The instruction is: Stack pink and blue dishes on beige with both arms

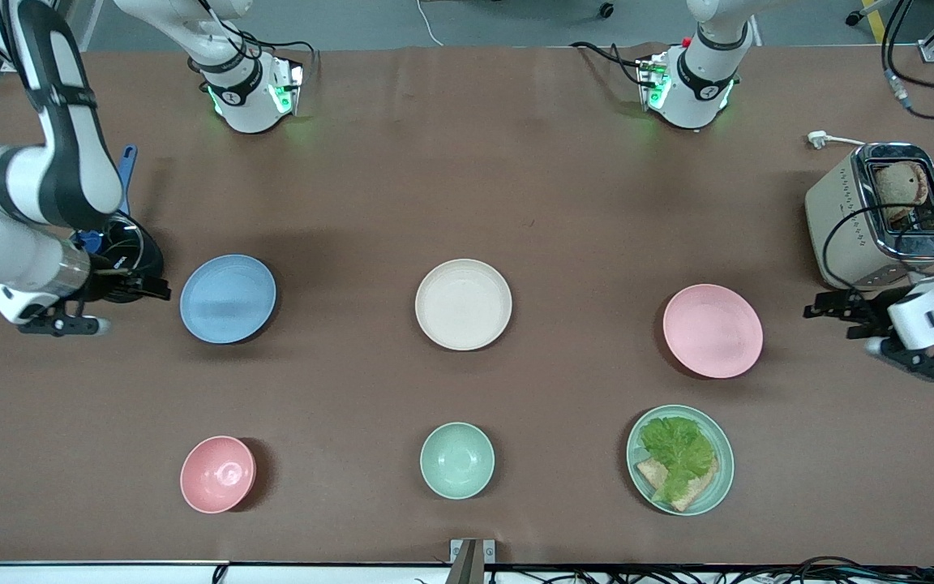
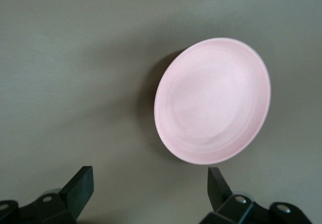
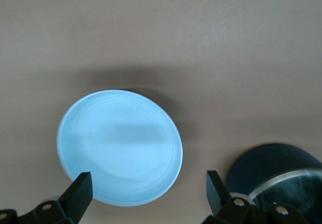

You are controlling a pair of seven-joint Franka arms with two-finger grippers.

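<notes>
The cream-beige plate (image 1: 463,304) lies mid-table. The light blue plate (image 1: 228,298) lies beside it toward the right arm's end, the pale pink plate (image 1: 713,330) toward the left arm's end. My right gripper (image 1: 143,285) hovers open and empty just off the blue plate's rim, on the side away from the beige plate. In the right wrist view the blue plate (image 3: 121,146) fills the space ahead of the right gripper (image 3: 148,180). My left gripper (image 1: 836,312) is open and empty, a short way outside the pink plate (image 2: 212,100), which lies ahead of this gripper (image 2: 150,176).
A black container (image 1: 122,255) with a blue utensil stands right beside the right gripper. A toaster (image 1: 880,211) holding bread stands by the left gripper. Nearer the front camera are a pink bowl (image 1: 217,474), a green bowl (image 1: 456,460) and a green plate with lettuce (image 1: 680,460).
</notes>
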